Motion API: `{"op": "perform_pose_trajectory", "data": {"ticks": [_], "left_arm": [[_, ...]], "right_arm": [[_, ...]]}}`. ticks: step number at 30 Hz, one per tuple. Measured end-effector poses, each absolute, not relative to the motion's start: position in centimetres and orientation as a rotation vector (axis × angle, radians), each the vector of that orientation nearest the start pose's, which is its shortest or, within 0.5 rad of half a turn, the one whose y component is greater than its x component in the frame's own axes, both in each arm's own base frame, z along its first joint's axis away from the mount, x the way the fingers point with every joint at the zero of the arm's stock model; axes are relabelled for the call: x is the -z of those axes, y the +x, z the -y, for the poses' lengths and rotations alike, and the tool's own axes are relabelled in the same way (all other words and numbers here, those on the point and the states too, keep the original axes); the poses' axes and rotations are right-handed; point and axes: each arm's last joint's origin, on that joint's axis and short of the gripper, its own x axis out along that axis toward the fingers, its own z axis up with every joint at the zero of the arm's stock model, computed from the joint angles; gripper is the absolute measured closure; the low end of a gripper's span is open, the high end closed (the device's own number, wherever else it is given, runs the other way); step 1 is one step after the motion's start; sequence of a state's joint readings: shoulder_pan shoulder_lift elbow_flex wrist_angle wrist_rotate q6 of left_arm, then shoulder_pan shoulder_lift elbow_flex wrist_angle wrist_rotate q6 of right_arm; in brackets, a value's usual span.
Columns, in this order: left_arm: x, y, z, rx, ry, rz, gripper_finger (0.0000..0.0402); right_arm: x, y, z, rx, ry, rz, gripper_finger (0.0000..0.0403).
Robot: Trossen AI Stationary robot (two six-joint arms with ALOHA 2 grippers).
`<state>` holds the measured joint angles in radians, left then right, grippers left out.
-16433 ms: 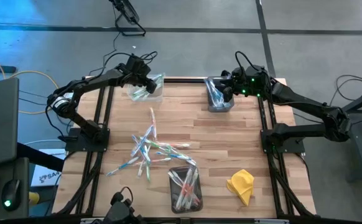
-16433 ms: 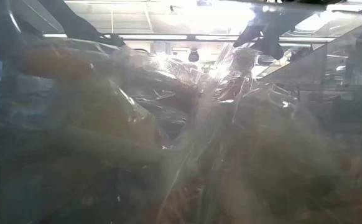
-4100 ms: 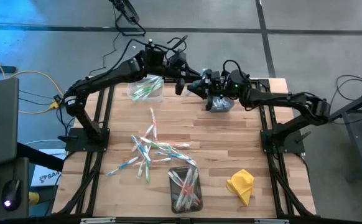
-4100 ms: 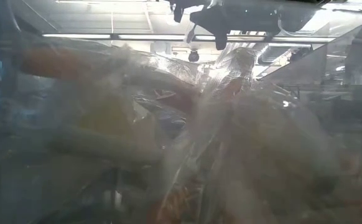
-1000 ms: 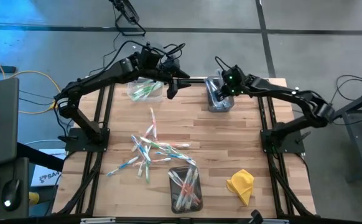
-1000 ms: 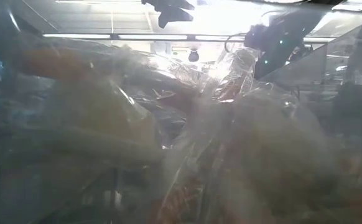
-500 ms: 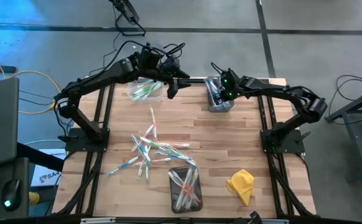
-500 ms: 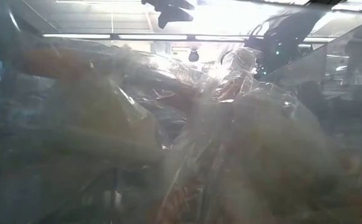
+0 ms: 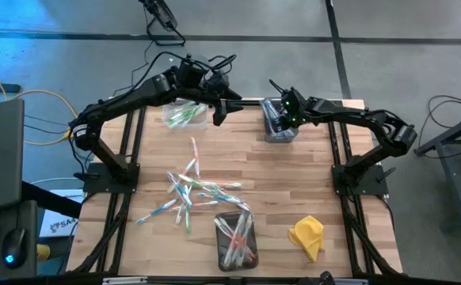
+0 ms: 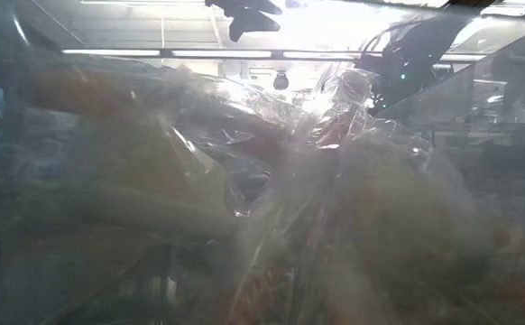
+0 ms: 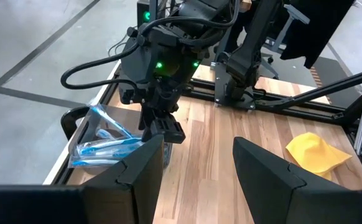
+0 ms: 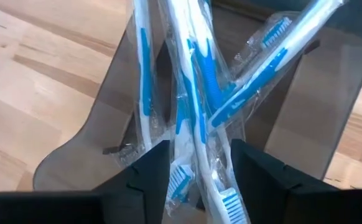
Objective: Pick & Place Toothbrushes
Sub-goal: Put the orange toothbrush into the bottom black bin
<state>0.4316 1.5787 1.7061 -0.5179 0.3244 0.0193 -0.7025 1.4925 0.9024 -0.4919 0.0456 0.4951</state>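
Loose toothbrushes [image 9: 189,190] lie in a heap on the middle of the wooden table. My right gripper [image 12: 199,180] is open and points down into the far right bin [image 9: 280,134], which holds wrapped blue toothbrushes [image 12: 196,93]; its fingers stand on either side of some of them. My left gripper [image 9: 219,111] hangs open above the table's far edge, between the bin of green toothbrushes [image 9: 184,116] and the blue one, with nothing between its fingers [image 11: 137,180]. My right gripper has wrapped blue toothbrushes [image 12: 193,155] running between its open fingers, which come from above, slanting down into the bin. Whether the fingers touch them I cannot tell. The toothbrushes lean in the bin.
A third bin [image 9: 236,237] with toothbrushes stands at the near edge, and a yellow cloth [image 9: 307,235] lies to its right. Crumpled clear wrapping [image 10: 244,181] close to the lens fills the low view. Bare wood lies between the heap and the far bins.
My right gripper has sunk a long way down into the blue bin, and that arm has drawn in over the table's far right corner.
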Motion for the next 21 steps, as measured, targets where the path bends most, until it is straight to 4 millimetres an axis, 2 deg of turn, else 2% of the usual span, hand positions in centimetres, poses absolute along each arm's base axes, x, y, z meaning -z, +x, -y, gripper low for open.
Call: {"op": "perform_pose_trajectory", "data": {"ticks": [4,9,21], "left_arm": [[-42.2,31.8,-13.6,-0.103,-0.126,-0.364,0.0213],[-42.2,31.8,-13.6,-0.103,-0.126,-0.364,0.0213],[-42.2,31.8,-13.6,-0.103,-0.127,-0.365,0.0213]], "right_arm": [[-19.8,21.4,18.2,0.903,0.795,-0.856,0.0233],[-21.2,21.0,17.8,0.887,0.785,-0.802,0.0232],[-26.5,19.6,16.4,0.778,0.736,-0.537,0.0232]]}}
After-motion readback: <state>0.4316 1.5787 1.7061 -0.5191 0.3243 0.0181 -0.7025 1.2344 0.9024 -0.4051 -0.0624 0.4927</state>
